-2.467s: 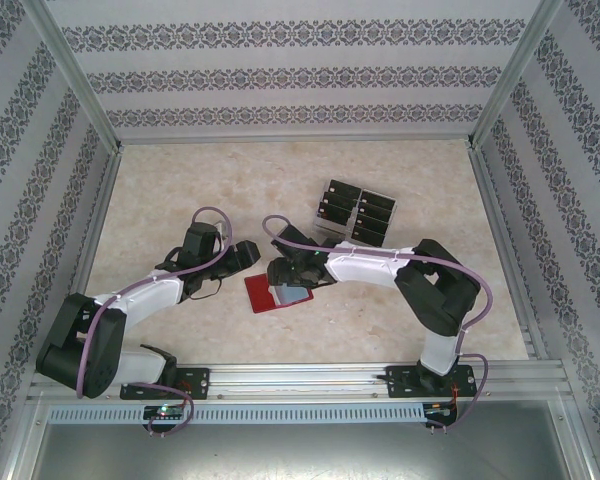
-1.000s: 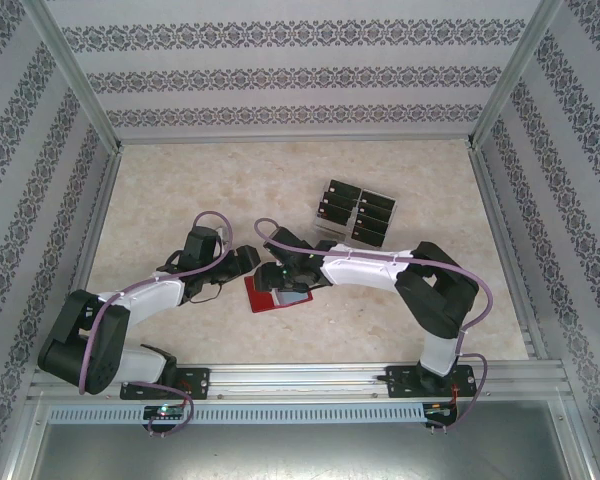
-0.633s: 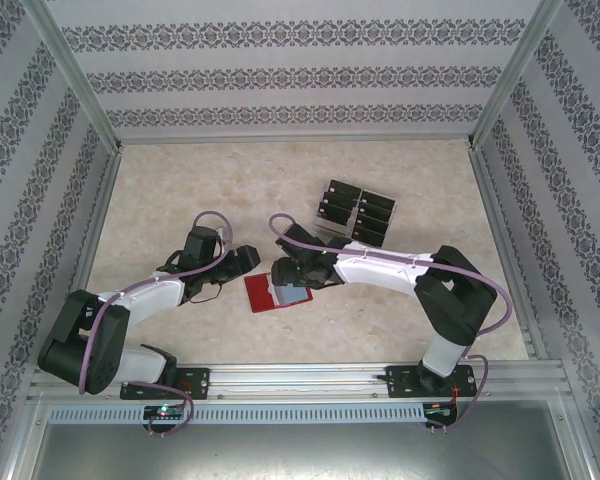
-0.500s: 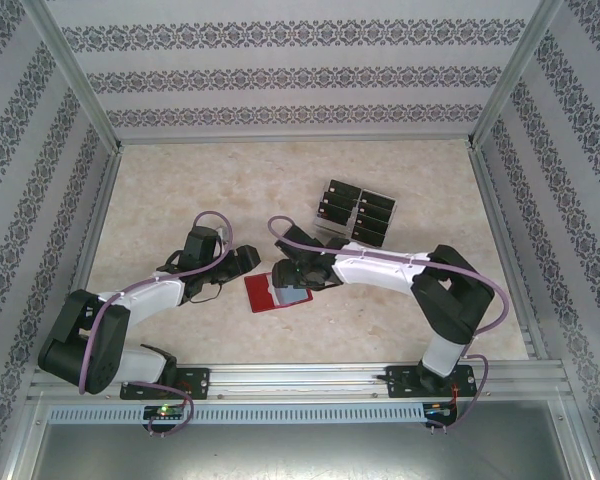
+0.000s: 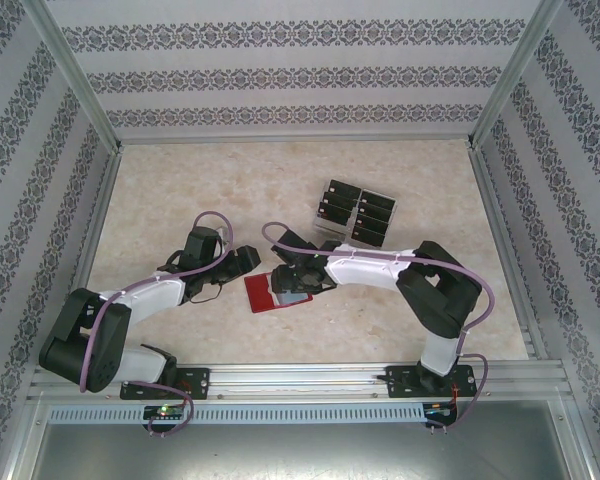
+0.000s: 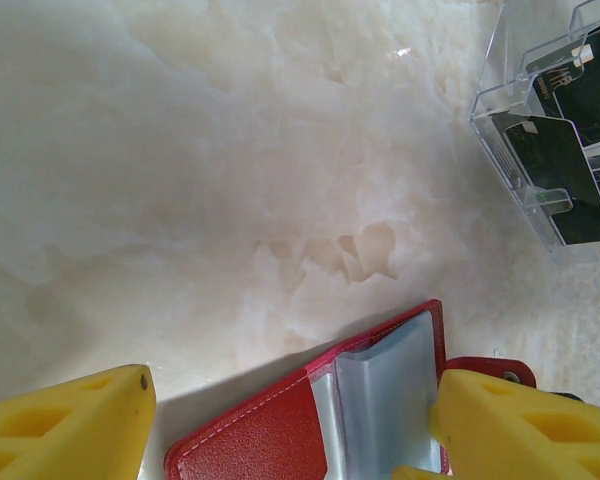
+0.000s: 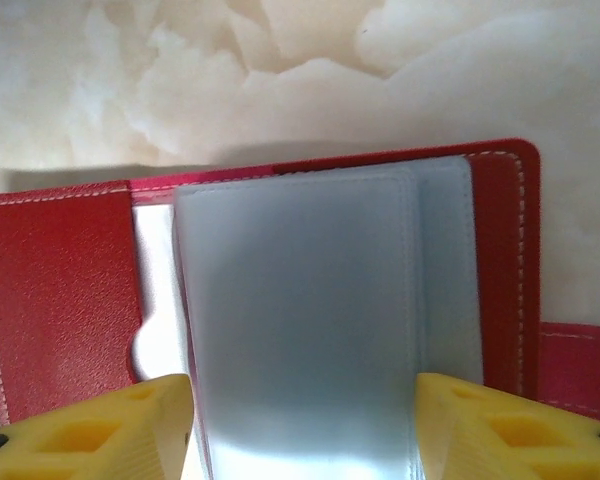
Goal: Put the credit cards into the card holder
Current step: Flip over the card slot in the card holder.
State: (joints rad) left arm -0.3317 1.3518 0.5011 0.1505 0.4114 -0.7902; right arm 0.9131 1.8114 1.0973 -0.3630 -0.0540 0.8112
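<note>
Seen from above, the left arm lies low and reaches forward and to the right from its base, its left pincer (image 5: 248, 262) at the far left corner of the card holder (image 5: 264, 297). The right arm folds at the elbow and stretches leftward over the worktop (image 5: 180, 190), with its right pincer (image 5: 286, 282) down over the card holder and covering part of it. The card holder lies flat and open on the worktop between the two pincers. The clear rack (image 5: 352, 212) stands apart behind it, with the credit cards (image 5: 372, 214) in its tiers.

The left wrist camera shows the left pincer's yellow fingers (image 6: 70, 430) apart. One is over bare worktop and the other is at the snap tab (image 6: 485, 370) edge; whether that one touches I cannot tell. The right wrist camera shows the pale grey-blue pockets (image 7: 300, 330) up close. The right pincer's fingers (image 7: 500, 425) are apart, straddling the pockets and clamped on nothing.
</note>
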